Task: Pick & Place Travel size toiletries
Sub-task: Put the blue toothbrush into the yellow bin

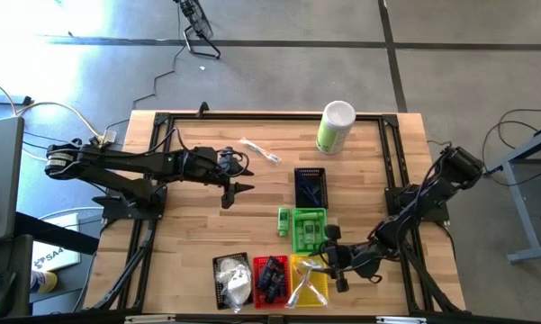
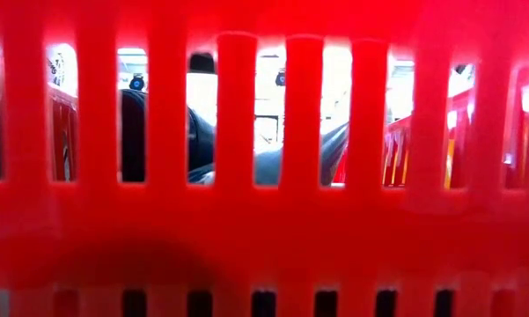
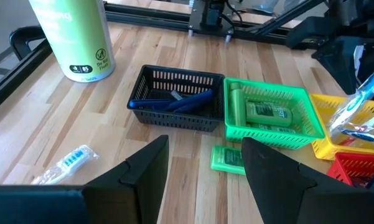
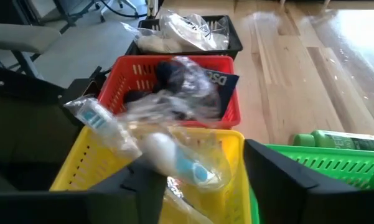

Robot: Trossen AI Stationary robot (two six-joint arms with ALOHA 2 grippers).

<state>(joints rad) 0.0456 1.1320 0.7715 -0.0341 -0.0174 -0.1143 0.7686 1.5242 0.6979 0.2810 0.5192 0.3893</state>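
Note:
My right gripper stands open over the yellow basket. A clear-wrapped stick with a white and blue head lies slanting between its fingers, over the basket's near rim. More wrapped sticks lie in that basket. The red basket holds dark blue tubes. A black basket holds white pouches. The green basket holds green bottles, and another green bottle lies on the table beside it. One wrapped stick lies loose at the far middle. My left gripper waits open above the table's left half. My right gripper has its fingers on either side of the wrapped stick. Whether either finger touches the stick or its wrapper, I cannot tell. The stick rests on the yellow basket's rim and contents.
A tall green-and-white canister stands at the far edge. A second black basket with blue items sits behind the green one. The low view is filled by the red basket's wall. Bare wood lies at the table's middle left.

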